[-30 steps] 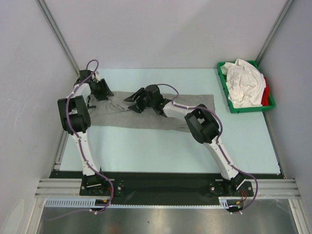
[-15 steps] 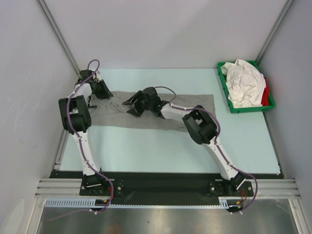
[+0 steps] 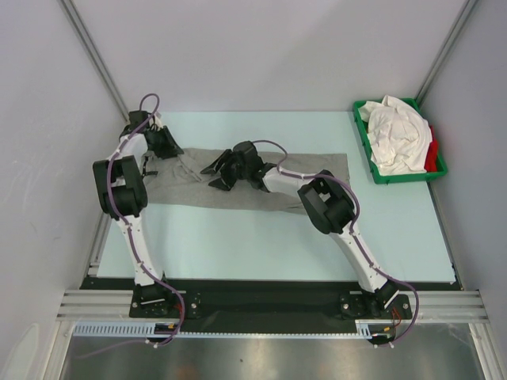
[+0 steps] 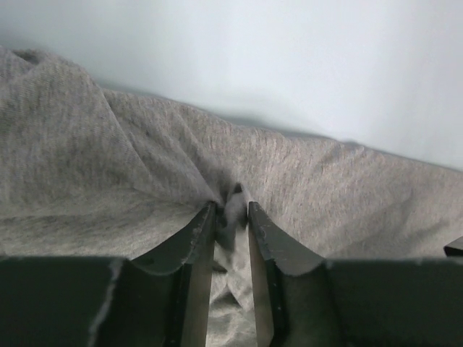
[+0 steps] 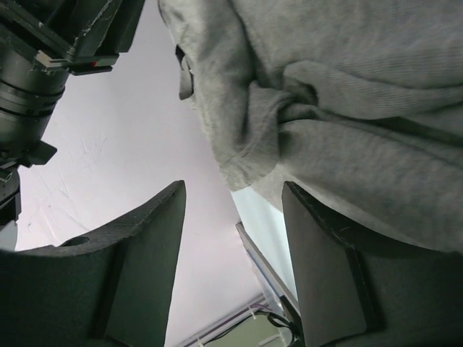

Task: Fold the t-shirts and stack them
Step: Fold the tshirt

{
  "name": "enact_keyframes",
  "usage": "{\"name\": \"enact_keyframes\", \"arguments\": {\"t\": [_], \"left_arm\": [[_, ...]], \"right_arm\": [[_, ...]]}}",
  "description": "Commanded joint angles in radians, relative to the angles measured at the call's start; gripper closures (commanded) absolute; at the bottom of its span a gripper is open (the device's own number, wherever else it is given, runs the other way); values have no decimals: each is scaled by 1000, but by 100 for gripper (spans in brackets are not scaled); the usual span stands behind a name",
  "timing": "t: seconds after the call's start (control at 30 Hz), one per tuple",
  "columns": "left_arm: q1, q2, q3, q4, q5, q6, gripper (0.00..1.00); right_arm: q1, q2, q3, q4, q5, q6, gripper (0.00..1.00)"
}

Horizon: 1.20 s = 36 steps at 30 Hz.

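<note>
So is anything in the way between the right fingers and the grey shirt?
Nothing visible. The right fingers stand open, with the bunched edge of the shirt just past their tips and no other thing between. The left fingers pinch a fold of the same shirt.

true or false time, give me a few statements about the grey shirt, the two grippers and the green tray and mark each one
1. The left gripper pinches a fold of the grey t-shirt. True.
2. The right gripper is clamped shut on the grey t-shirt. False: its jaws stand wide apart and grip nothing.
3. The green tray holds white t-shirts. True.
4. The grey t-shirt lies inside the green tray. False: it lies spread on the table, to the left of the tray.
</note>
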State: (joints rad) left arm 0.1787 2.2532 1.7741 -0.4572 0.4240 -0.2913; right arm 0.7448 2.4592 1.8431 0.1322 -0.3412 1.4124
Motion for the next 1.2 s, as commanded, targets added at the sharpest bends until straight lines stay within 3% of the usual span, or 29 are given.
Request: {"name": "enact_keyframes", "arguments": {"t": [0.0, 0.33, 0.57, 1.17], "left_arm": [[-5, -72, 21, -17, 2, -2, 68], [-10, -55, -8, 12, 39, -26, 67], [-13, -67, -24, 14, 27, -29, 81], [-16, -90, -22, 12, 19, -22, 89]], "right_arm": [[4, -3, 59, 29, -18, 8, 39], [7, 38, 110, 37, -28, 45, 42], [8, 50, 120, 21, -36, 48, 47], [13, 35, 82, 3, -48, 11, 44]]}}
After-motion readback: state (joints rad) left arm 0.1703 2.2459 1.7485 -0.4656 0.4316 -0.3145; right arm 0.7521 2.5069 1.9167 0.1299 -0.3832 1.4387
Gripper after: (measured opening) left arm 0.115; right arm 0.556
